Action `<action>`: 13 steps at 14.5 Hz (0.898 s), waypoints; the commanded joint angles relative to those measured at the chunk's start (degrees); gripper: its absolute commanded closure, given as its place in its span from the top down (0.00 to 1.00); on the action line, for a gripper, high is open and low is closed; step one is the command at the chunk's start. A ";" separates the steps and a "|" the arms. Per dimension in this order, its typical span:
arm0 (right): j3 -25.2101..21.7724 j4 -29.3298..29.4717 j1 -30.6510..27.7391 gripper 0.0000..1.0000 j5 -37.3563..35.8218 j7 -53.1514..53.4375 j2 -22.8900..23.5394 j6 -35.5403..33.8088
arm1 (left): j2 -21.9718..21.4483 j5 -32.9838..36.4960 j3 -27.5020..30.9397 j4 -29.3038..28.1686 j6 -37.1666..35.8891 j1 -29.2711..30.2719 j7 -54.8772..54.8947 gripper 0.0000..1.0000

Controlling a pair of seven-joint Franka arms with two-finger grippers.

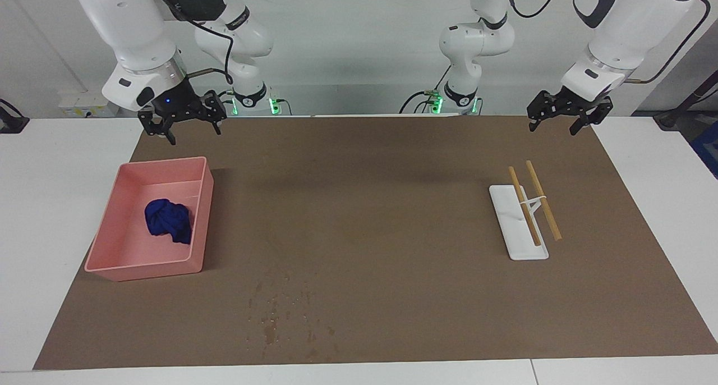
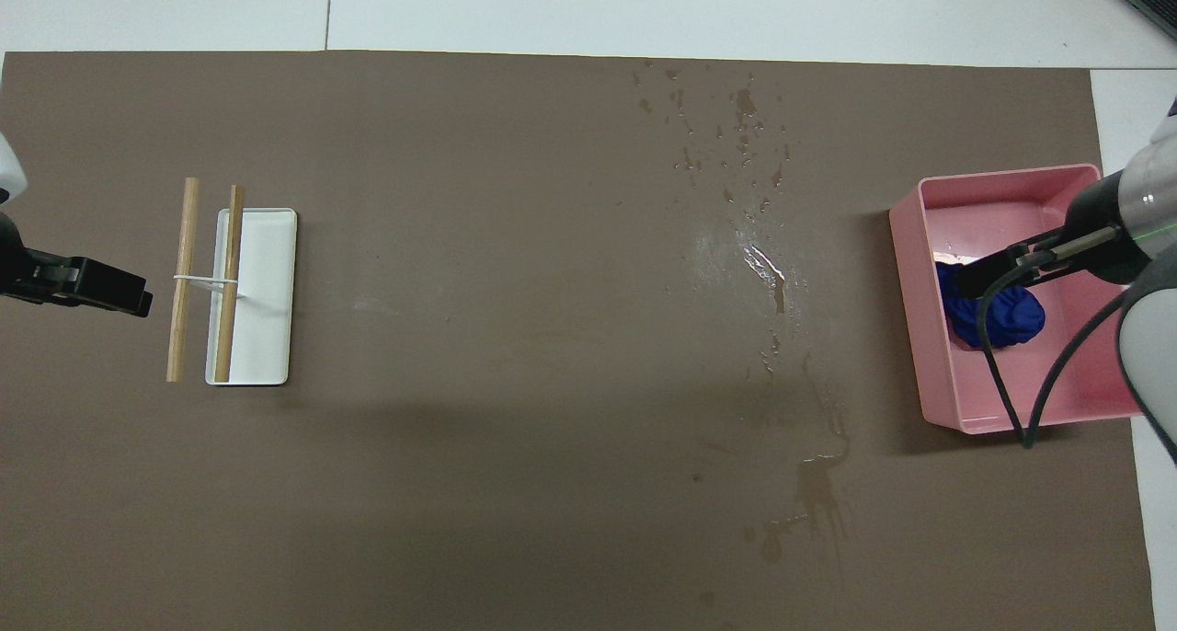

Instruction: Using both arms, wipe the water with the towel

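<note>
On the desk [image 1: 359,166], the towel [image 1: 168,221] sits in the pink tub [image 1: 126,268]. Water [image 1: 271,317] specks lie farther out. Right hand [image 1: 190,128] hangs spread by the tub; left hand [image 1: 554,122] hangs spread too.

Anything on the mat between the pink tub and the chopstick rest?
Only the water specks, beside the pink tub; from there to the chopstick rest the mat is bare, clearest in the overhead view.

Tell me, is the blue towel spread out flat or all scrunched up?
Scrunched up: the towel sits as a lumpy wad inside the pink tub.
</note>
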 commanded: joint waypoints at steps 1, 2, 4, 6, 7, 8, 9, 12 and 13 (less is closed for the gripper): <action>-6.18 -2.28 5.93 1.00 0.51 1.36 -1.60 0.34 | -1.08 1.04 -0.05 -1.14 -0.26 0.06 -0.23 1.00; -6.27 -2.37 5.59 1.00 0.51 1.27 -1.51 0.86 | -1.08 1.04 -0.05 -1.14 -0.26 0.06 -0.23 1.00; -6.09 -2.37 4.01 1.00 0.60 0.75 -1.16 3.67 | -1.08 1.04 -0.05 -1.14 -0.35 0.06 -0.23 1.00; -5.57 -2.37 2.95 1.00 0.60 0.66 -0.99 4.30 | -1.08 1.04 -0.05 -1.14 -0.26 0.06 -0.23 1.00; -5.57 -2.55 3.04 1.00 0.60 0.66 -1.16 4.21 | -1.08 1.04 -0.05 -1.14 -0.26 0.06 -0.23 1.00; -5.57 -2.72 3.30 1.00 0.60 0.66 -1.16 4.30 | -1.08 1.04 -0.05 -1.05 -0.26 0.06 -0.23 1.00; -5.57 -2.81 3.30 1.00 0.60 0.74 -1.16 4.38 | -1.08 1.04 -0.05 -1.05 -0.35 0.06 -0.23 1.00; -5.57 -2.38 3.74 1.00 0.69 1.27 -1.16 3.42 | -1.08 1.04 -0.05 -1.14 -0.26 0.06 -0.23 1.00; -5.57 -2.37 3.74 1.00 1.12 2.32 -1.16 3.42 | -1.08 1.04 -0.05 -1.14 -0.26 0.06 -0.23 1.00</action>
